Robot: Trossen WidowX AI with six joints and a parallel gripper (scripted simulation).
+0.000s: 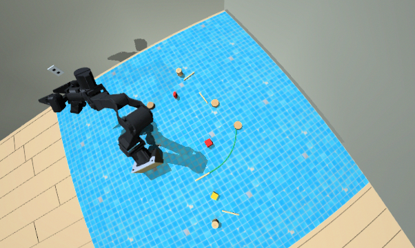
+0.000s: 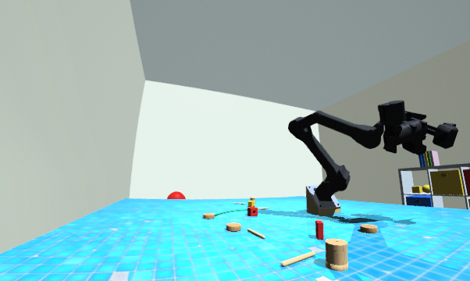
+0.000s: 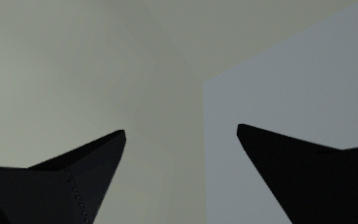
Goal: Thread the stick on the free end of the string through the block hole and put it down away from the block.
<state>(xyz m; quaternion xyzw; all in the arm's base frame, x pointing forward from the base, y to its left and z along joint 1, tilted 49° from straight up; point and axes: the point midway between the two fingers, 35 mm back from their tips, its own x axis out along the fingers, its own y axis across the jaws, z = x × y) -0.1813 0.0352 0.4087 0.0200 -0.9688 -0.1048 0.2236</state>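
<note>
The red wooden block (image 1: 208, 142) (image 2: 252, 211) with a hole sits near the middle of the blue tiled table (image 1: 297, 138). A round wooden button (image 1: 238, 125) (image 2: 208, 215) lies beyond it. A green string (image 1: 229, 151) curves from the button to a thin wooden stick (image 1: 203, 176), which lies flat on the table near the block. My gripper (image 1: 41, 100) (image 2: 455, 134) (image 3: 182, 132) is open and empty. It is raised high in the air past the table's edge, far from the stick, and the wrist view shows only walls between the fingers.
Loose sticks (image 1: 189, 76) (image 1: 203, 97) (image 1: 230, 212) lie about. There are wooden discs (image 1: 214, 102) (image 1: 150, 105), short cylinders (image 1: 179, 71) (image 1: 215, 224), a yellow cube (image 1: 214, 195) and a small red piece (image 1: 175, 94). The robot base (image 1: 147, 165) stands on the table's left side.
</note>
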